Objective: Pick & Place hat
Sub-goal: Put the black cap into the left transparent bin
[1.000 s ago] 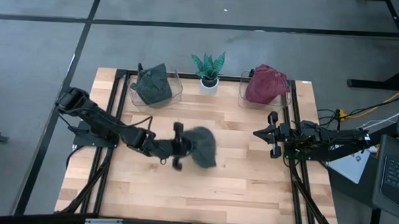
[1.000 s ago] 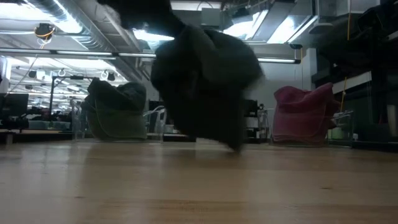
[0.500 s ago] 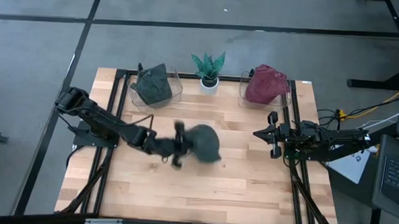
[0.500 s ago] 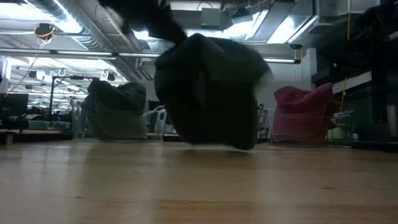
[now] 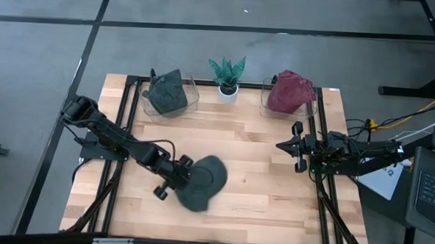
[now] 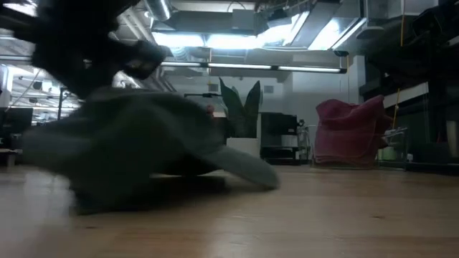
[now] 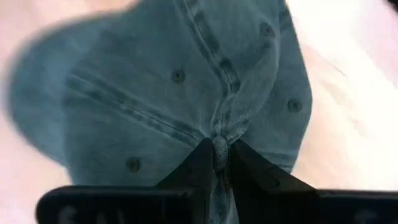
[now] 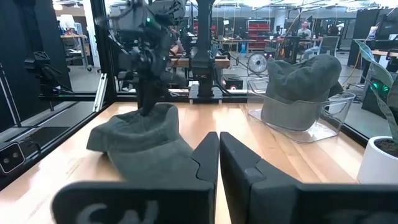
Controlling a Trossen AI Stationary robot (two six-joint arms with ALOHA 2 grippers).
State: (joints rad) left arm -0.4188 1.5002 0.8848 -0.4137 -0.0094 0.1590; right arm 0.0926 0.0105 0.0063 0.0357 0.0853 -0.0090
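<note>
Grey-green denim cap (image 5: 202, 182) lay on pale wooden table (image 5: 273, 205), high view, pinched by left gripper (image 5: 180, 180); clear bin (image 5: 191, 97) held dark green hat (image 5: 167, 92), second clear bin (image 5: 265, 102) maroon hat (image 5: 290, 91). Left wrist view: fingers (image 7: 199, 168) nipped cap's crown fabric. Right wrist view: right gripper (image 8: 218, 155) closed, empty, at table's right edge.

A matt stitched denim-like cloth hat (image 5: 202, 182) lies on the smooth, pale wooden table (image 5: 273, 198).
</note>
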